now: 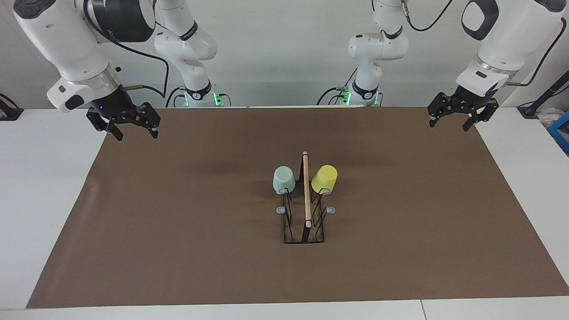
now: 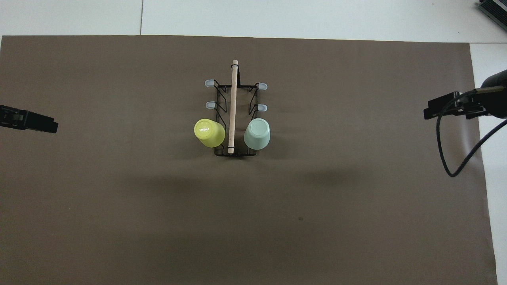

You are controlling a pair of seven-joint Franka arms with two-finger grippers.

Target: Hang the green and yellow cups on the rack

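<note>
Green cup (image 1: 283,179), yellow cup (image 1: 324,179) hung, well apart from grippers.

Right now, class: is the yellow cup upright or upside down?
Upside down: the yellow cup hangs mouth-down on a rack prong, its closed base facing up.

My white table (image 1: 44,186) spreads wide under a brown mat (image 1: 178,249) covering nearly all of it. At twelve o'clock in the facing view I see a plain pale wall (image 1: 284,53). At three o'clock, something blue (image 1: 561,131) peeks in.
</note>
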